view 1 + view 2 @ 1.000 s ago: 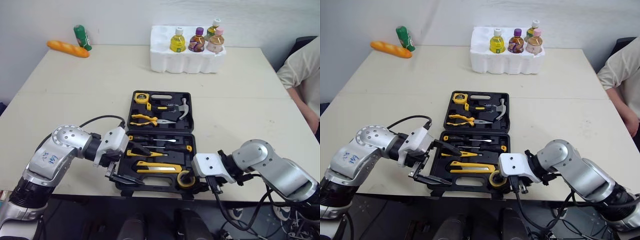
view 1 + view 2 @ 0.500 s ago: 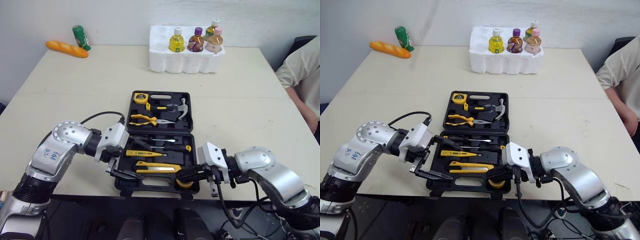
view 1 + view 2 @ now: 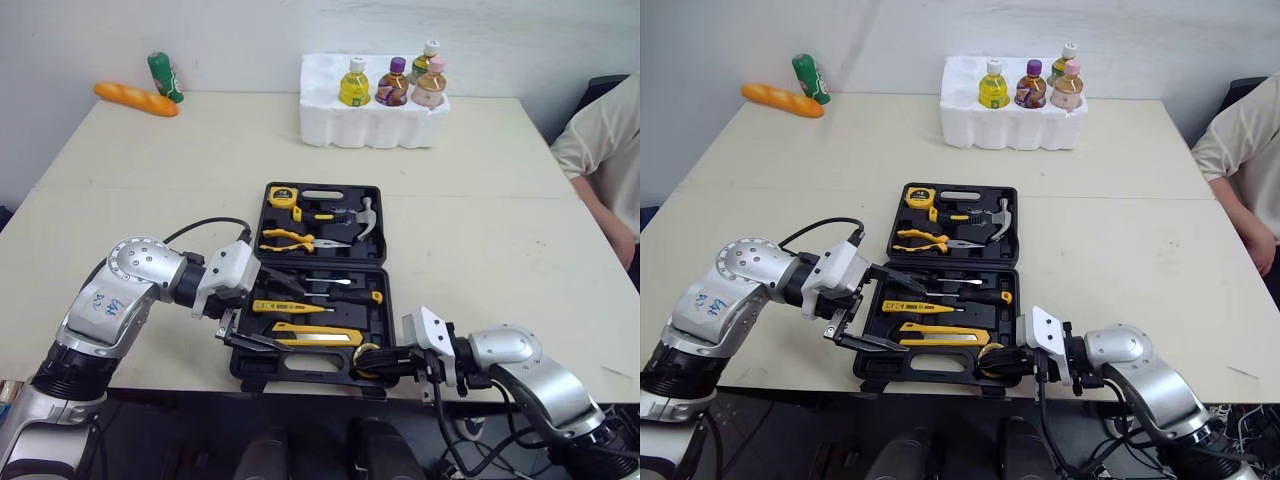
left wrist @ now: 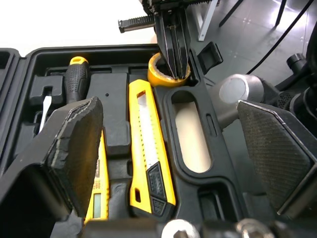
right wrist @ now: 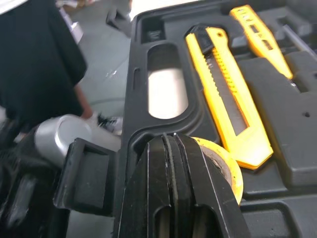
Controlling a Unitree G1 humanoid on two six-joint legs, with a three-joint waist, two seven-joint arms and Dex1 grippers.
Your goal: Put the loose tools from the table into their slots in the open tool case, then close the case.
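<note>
You had the left gripper [image 3: 293, 320] over the near-left part of the tool case [image 3: 345, 315], fingers spread wide above the utility knife [image 4: 148, 146], gripping nothing; the right gripper [image 3: 368, 360] had its fingers pressed together, tips poked into the yellow tape roll [image 5: 223, 161] in the case's near-right corner; the case lay open, with the hammer [image 3: 362, 213] and pliers [image 3: 295, 240] seated in its far half.
</note>
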